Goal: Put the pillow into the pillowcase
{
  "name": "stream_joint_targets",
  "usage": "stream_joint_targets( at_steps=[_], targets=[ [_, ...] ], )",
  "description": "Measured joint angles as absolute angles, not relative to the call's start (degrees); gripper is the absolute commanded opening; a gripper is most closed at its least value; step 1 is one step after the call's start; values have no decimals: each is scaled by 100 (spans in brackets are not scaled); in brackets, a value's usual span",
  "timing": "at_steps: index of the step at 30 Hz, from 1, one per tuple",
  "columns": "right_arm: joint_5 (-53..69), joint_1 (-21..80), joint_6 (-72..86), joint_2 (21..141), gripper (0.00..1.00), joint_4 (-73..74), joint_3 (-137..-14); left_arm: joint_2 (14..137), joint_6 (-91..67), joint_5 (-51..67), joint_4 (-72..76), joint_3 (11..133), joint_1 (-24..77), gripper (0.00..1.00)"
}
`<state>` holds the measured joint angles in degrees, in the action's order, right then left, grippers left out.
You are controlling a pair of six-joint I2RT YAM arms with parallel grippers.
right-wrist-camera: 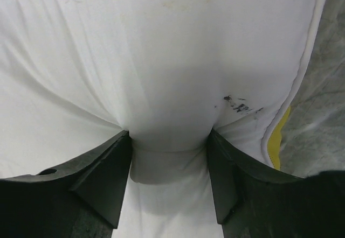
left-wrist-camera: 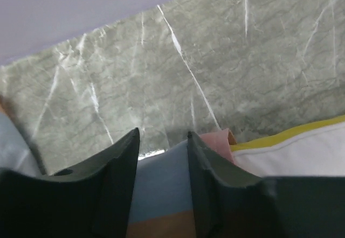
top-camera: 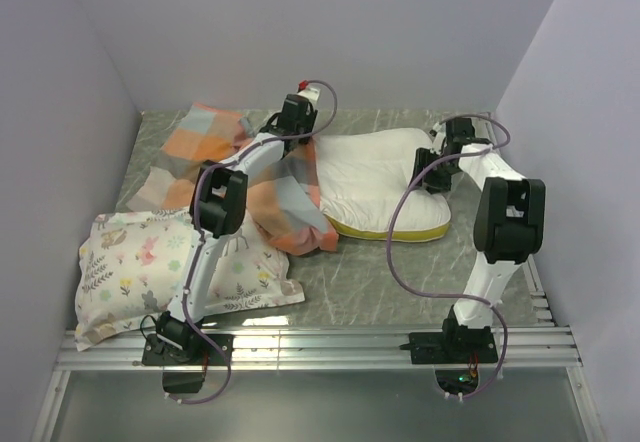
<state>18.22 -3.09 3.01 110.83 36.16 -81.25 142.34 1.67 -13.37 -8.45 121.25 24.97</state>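
The checked pillowcase lies at the far left, and its right part drapes over the left end of the cream-white pillow. The pillow's yellow band shows along its near edge. My left gripper is at the far middle, partly open at a fold of the pillowcase, with blue and orange cloth between its fingers. The pillow's yellow-edged corner lies just to its right. My right gripper is at the pillow's right end, closing on a bunch of the white pillow.
A white pillow printed with flowers and deer lies at the near left beside the left arm's base. Grey walls stand close on the left, back and right. The marbled table top shows in front of the pillow.
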Motion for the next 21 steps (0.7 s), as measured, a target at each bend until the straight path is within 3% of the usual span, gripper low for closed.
stream_joint_targets(
  at_steps=[5,14,15,19,21],
  targets=[
    [2086,-298,-102,10713,54,3756,-7749,14271,14,-1129,-770,12116,2497,64],
    [2539,45,-834,10029,50,4362,-6825,13876,-377,-113,-757,11793,2506,69],
    [2561,67,-902,9926,52,4510,-6755,13810,-388,-16,-810,11799,2512,69],
    [2519,-51,-1041,9581,79,5054,-6781,13668,-381,279,-1068,11920,2565,70],
    [2467,-161,-989,9533,85,5269,-7030,13653,-357,370,-1232,11957,2593,71]
  ],
)
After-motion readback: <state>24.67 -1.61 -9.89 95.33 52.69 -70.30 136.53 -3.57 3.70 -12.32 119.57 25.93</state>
